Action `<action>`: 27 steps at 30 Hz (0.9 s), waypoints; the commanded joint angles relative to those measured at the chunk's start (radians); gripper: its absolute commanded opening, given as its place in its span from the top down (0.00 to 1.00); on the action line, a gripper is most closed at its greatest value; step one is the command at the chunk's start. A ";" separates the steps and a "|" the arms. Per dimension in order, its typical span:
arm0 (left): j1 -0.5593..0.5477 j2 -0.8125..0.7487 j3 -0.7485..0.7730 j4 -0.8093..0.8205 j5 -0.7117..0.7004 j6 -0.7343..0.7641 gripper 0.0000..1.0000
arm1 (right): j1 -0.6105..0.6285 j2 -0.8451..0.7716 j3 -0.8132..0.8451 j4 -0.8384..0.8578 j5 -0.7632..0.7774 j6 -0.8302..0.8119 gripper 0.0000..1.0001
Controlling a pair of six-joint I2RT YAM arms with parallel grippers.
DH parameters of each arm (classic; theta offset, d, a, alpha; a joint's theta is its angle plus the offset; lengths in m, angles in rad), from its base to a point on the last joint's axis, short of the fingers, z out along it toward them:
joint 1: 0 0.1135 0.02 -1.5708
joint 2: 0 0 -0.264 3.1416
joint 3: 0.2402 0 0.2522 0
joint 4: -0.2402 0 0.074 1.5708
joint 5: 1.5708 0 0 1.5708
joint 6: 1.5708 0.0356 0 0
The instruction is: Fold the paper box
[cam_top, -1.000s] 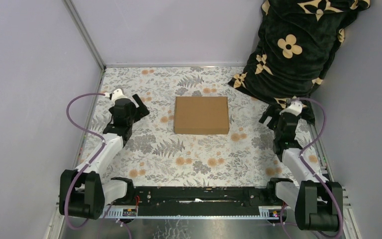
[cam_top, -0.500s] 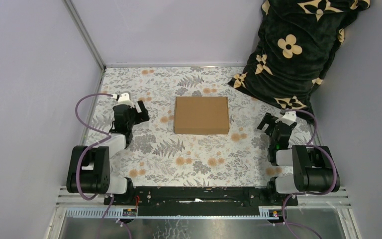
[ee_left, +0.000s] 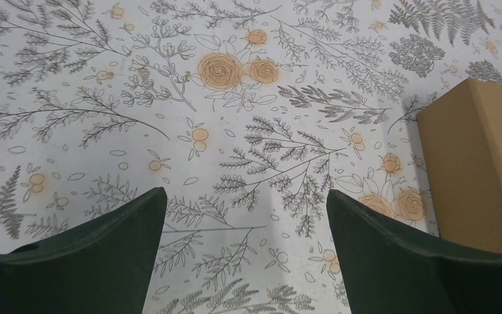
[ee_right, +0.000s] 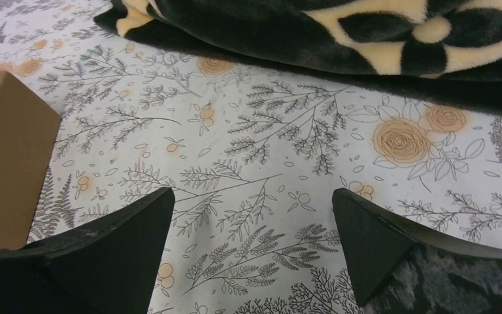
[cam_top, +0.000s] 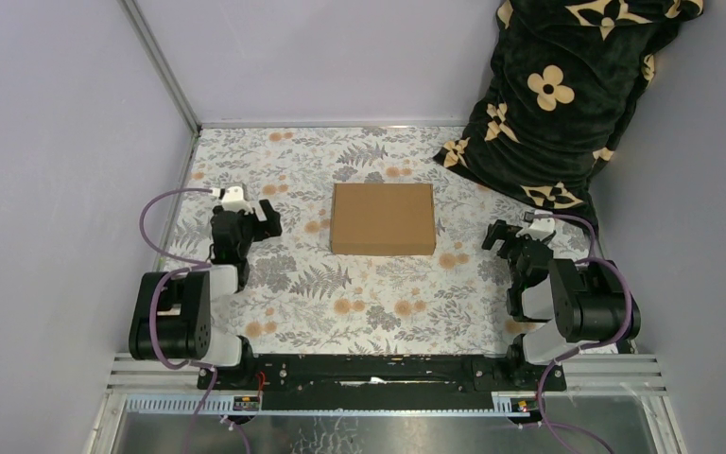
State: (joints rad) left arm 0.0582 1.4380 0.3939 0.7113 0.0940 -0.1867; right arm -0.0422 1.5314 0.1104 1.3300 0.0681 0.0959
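The paper box (cam_top: 383, 218) is a closed shallow brown cardboard box lying flat in the middle of the floral table. Its corner shows at the right edge of the left wrist view (ee_left: 480, 163) and at the left edge of the right wrist view (ee_right: 3, 157). My left gripper (cam_top: 263, 214) is open and empty, low over the table left of the box. It also shows in the left wrist view (ee_left: 246, 196). My right gripper (cam_top: 503, 236) is open and empty, right of the box. It also shows in the right wrist view (ee_right: 253, 196).
A black blanket with cream flower shapes (cam_top: 567, 95) is piled in the back right corner, and its edge shows in the right wrist view (ee_right: 340, 39). Lilac walls (cam_top: 57, 142) close in the table on three sides. A black rail (cam_top: 378, 369) runs along the near edge.
Both arms have lowered their grippers a little. Both grippers have stayed open. The box has not moved.
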 commanded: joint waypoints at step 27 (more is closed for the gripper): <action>-0.020 0.067 -0.178 0.511 -0.073 0.061 0.01 | 0.000 0.015 0.173 -0.196 -0.095 -0.047 0.00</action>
State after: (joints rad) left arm 0.0456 1.5097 0.1997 1.1538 0.0444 -0.1543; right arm -0.0422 1.5406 0.2626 1.1481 -0.0200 0.0643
